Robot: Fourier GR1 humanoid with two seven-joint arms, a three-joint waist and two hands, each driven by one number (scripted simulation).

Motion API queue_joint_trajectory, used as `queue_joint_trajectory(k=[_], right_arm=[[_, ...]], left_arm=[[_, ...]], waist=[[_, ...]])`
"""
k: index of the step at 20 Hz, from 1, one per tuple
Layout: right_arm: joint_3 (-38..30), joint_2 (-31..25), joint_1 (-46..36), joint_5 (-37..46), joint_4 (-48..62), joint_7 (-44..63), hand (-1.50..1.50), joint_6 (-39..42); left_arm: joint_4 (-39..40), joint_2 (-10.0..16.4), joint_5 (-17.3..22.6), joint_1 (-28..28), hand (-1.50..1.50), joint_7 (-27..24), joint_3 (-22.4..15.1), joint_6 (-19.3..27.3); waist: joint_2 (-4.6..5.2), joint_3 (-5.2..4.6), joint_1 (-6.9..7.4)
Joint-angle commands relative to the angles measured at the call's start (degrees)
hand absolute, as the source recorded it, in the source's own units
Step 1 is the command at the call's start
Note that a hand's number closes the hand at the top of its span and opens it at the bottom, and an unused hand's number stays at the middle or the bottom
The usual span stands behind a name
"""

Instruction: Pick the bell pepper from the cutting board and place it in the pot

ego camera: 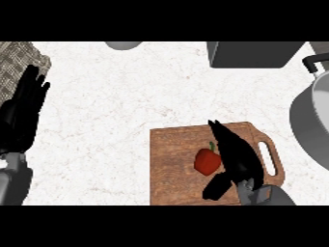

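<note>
Our right robot hand (236,155) lies over the cutting board (174,144), fingers straight and close together, thumb spread out below; it holds nothing. The bell pepper (207,162) sits on the board just left of this hand, in the crook between thumb and fingers; we cannot tell whether they touch. It is red, with a short green stem pointing away from us. Right of the hand the board's handle slot shows, then a strip of bare table (124,101), then the grey pot (313,144), cut by the view's edge. Leftward the table lies open as far as our left robot hand (20,116), resting open, fingers up. Beyond it is a wicker basket (3,67); far ahead of the right hand stands a dark grey box (256,54).
</note>
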Motion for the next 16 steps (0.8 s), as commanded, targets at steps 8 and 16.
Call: queue_joint_trajectory(k=[8, 16], right_arm=[[-2.0, 4.92, 1.57, 7.08, 8.82, -6.16, -1.5, -0.92], [-5.28, 6.27, 2.51, 9.12, 10.64, -10.09, -1.5, -0.14]], left_arm=[[-7.25, -2.49, -2.93, 0.9, 0.0, 5.48, -0.43, 0.38], [-5.57, -4.95, -6.89, -0.98, 0.0, 5.73, -1.03, 2.18]], waist=[[-0.03, 0.02, 0.06], [-0.03, 0.01, -0.11]])
